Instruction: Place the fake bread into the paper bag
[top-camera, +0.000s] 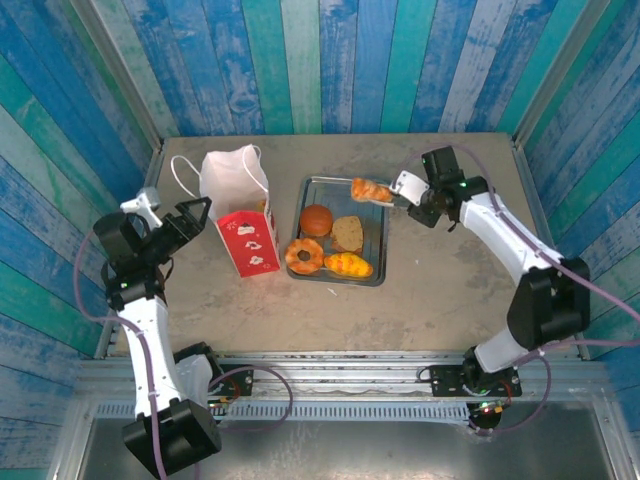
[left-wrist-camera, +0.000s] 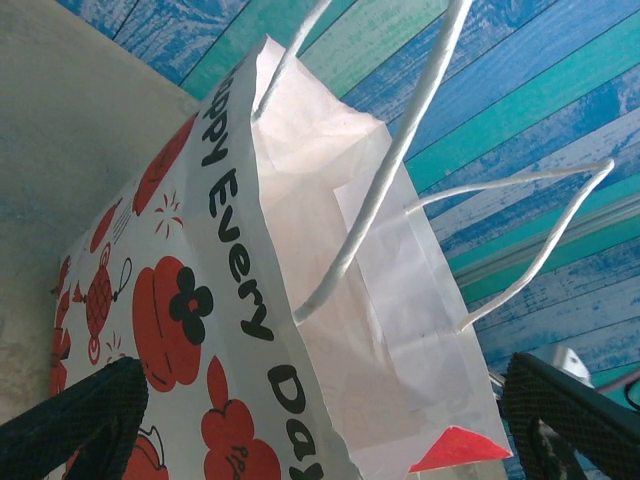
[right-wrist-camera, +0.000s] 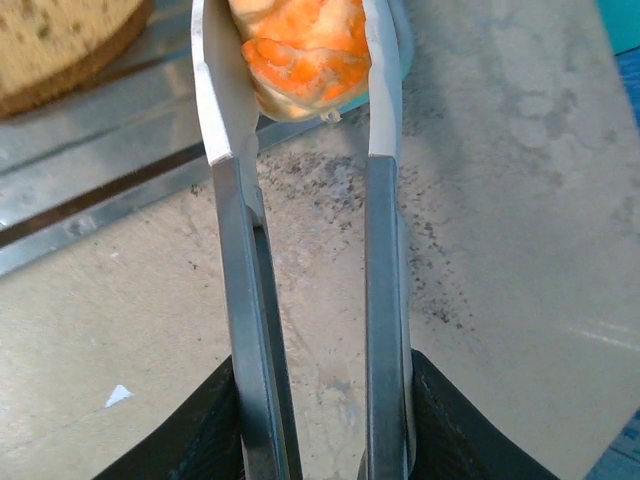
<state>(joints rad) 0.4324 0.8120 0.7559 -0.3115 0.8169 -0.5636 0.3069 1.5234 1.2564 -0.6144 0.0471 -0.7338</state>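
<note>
**Tongs had a pastry pinched over the tray's far right corner**

The worktop (top-camera: 440, 250) was plain grey-beige, boxed in on three sides by blue and teal plank walls (top-camera: 300, 60). There was lots of bare surface along the near edge and on the right side. The left side was tighter, with the paper bag (top-camera: 238, 215) standing upright and open-mouthed toward the far left corner. The left gripper (top-camera: 200, 212) sat just beside the bag's left face, jaws spread wide with nothing in them.

The metal tray (top-camera: 330, 193) lay mid-worktop with a round bun (top-camera: 316, 220), a bread slice (top-camera: 348, 234), a ring donut (top-camera: 304, 256) and an oblong roll (top-camera: 348, 265) on it. The right gripper (right-wrist-camera: 325, 440) was squeezing the metal tongs (right-wrist-camera: 235, 250), whose tips gripped an orange-glazed pastry (right-wrist-camera: 305, 50) at the tray's far right corner, well apart from the bag
</note>
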